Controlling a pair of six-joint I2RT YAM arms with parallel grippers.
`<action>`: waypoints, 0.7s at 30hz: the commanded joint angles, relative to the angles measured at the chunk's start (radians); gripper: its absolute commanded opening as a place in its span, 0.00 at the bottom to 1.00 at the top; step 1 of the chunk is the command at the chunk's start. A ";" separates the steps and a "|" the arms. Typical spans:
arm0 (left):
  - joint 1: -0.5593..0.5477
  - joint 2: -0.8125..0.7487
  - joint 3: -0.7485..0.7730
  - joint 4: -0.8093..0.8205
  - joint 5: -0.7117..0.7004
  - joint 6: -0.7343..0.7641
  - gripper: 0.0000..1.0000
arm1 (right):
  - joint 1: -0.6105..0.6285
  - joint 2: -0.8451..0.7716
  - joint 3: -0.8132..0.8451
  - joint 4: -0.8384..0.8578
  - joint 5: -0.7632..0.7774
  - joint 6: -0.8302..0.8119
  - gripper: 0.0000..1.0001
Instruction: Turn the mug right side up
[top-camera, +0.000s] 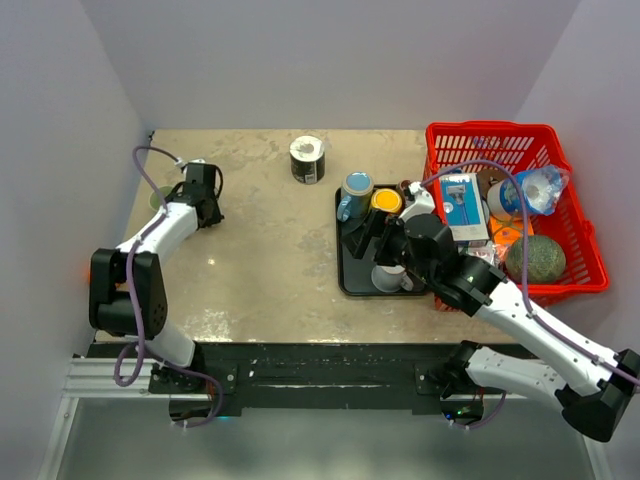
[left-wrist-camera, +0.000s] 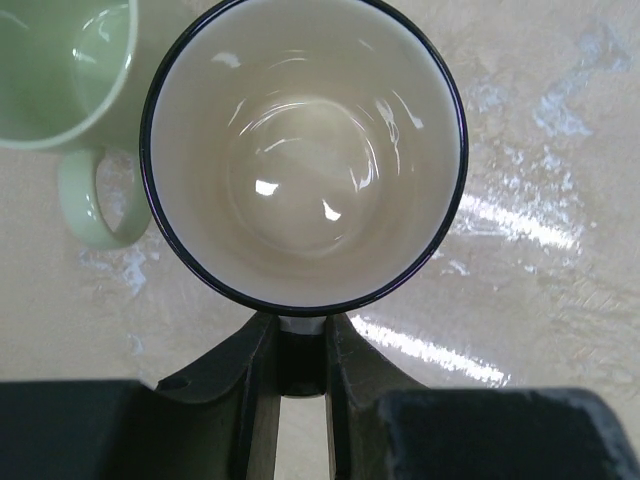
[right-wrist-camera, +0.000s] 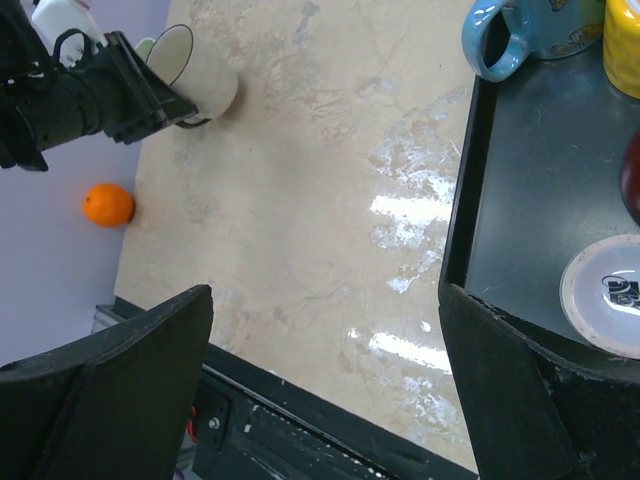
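1. The mug (left-wrist-camera: 300, 160) is being held at the far left of the surface (left-wrist-camera: 560, 150). Its open mouth is facing the left wrist camera. I cannot tell if its base is resting flat.
2. The left hand (left-wrist-camera: 300, 345) is grasping the mug at its near edge, with the jaws almost together.
3. A green mug (left-wrist-camera: 60, 80) is standing just beside it, mouth up.
4. The right hand (right-wrist-camera: 325, 300) is hovering released over the tray (right-wrist-camera: 530, 200), well apart from the mug.
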 joint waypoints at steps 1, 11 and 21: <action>0.030 0.027 0.103 0.152 0.014 -0.011 0.00 | 0.001 -0.040 -0.022 0.018 0.008 0.003 0.99; 0.050 0.105 0.094 0.292 -0.006 -0.031 0.00 | 0.001 -0.054 -0.033 0.018 -0.002 0.032 0.99; 0.076 0.174 0.118 0.283 0.026 -0.028 0.00 | 0.001 -0.068 -0.024 -0.009 -0.006 0.046 0.99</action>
